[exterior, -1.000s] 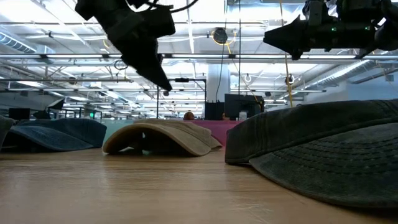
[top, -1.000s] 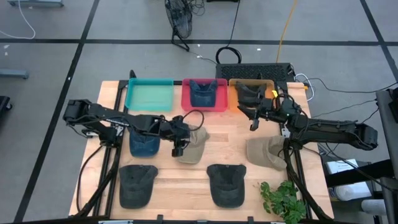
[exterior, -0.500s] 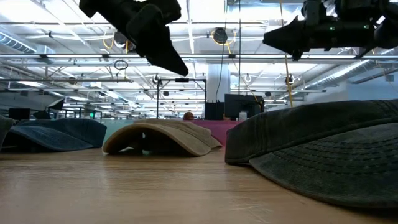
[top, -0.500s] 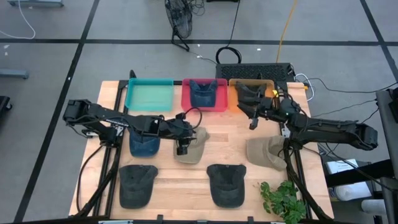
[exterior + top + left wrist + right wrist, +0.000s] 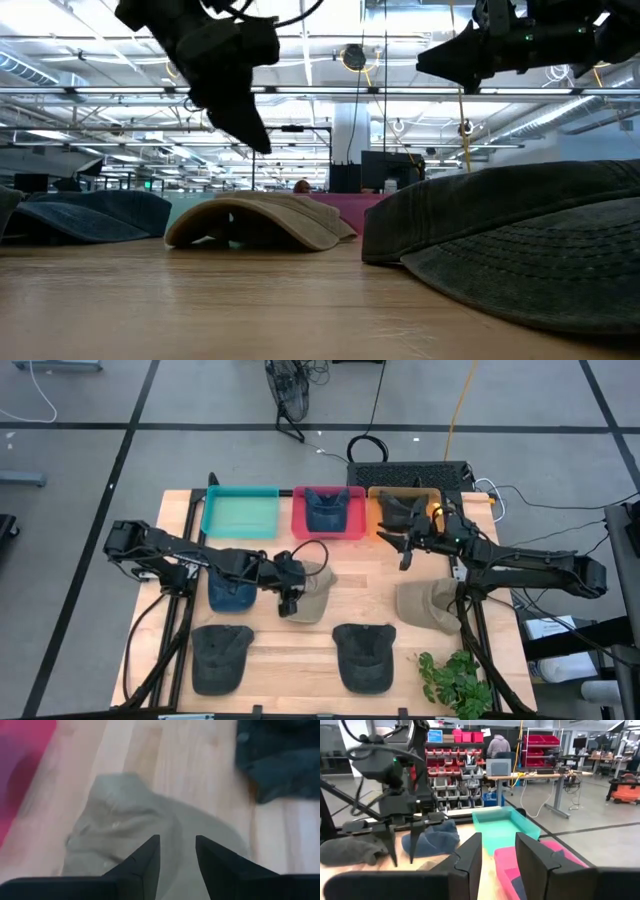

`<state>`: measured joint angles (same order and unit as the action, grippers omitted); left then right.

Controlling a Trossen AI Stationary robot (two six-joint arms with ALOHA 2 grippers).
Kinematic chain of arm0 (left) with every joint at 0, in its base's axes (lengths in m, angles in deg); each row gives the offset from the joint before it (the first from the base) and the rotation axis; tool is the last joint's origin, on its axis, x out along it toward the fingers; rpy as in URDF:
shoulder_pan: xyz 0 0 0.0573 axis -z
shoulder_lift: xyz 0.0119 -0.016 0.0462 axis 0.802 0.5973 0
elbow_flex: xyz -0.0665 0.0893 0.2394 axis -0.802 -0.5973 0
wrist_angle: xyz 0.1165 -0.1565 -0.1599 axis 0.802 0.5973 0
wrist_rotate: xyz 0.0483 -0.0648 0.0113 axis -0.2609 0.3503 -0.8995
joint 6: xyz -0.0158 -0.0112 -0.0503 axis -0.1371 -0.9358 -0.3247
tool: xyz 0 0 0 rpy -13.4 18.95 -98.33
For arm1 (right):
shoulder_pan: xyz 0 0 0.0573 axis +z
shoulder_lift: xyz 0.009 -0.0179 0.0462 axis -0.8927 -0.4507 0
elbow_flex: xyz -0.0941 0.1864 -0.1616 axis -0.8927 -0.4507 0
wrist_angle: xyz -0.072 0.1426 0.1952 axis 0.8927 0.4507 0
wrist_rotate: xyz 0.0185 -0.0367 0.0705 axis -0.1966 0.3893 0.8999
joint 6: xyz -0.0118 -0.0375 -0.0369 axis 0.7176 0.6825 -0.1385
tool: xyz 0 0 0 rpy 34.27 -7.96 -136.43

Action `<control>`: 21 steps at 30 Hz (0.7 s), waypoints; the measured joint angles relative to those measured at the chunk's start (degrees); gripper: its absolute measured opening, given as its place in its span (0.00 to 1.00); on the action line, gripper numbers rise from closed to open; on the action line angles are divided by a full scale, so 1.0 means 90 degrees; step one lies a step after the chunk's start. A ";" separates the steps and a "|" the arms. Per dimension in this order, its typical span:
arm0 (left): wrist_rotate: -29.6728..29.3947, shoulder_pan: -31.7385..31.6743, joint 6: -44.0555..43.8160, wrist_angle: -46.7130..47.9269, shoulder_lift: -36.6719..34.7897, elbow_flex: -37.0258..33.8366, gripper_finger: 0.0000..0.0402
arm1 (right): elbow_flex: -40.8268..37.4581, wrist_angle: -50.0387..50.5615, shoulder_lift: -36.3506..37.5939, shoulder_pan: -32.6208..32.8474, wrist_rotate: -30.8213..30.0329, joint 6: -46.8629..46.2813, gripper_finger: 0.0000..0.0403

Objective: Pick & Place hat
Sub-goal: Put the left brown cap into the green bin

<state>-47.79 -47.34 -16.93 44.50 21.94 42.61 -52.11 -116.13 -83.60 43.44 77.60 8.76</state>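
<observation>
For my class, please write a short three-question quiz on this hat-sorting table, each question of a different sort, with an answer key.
1. True or false: the teal tray holds a hat.
2. Multiple choice: the left tool hangs over which hat? A) the tan hat B) the blue hat C) the dark hat
3. Fill in: the blue denim hat in the back row lies in the ____ tray.

Key
1. False: it shows only its bare floor.
2. A: the left wrist view looks down on tan cloth between parted fingers.
3. Pink. The right tool waits by the orange tray.
</observation>
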 joint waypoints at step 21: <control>-0.0698 -0.0009 0.0190 0.0700 0.0489 0.0007 0.64 | -0.0003 0.0449 -0.0051 0.0159 0.0009 -0.0620 0.24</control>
<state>-54.06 -47.43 -15.22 50.80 26.34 42.67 -52.14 -112.09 -84.06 44.87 77.67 3.18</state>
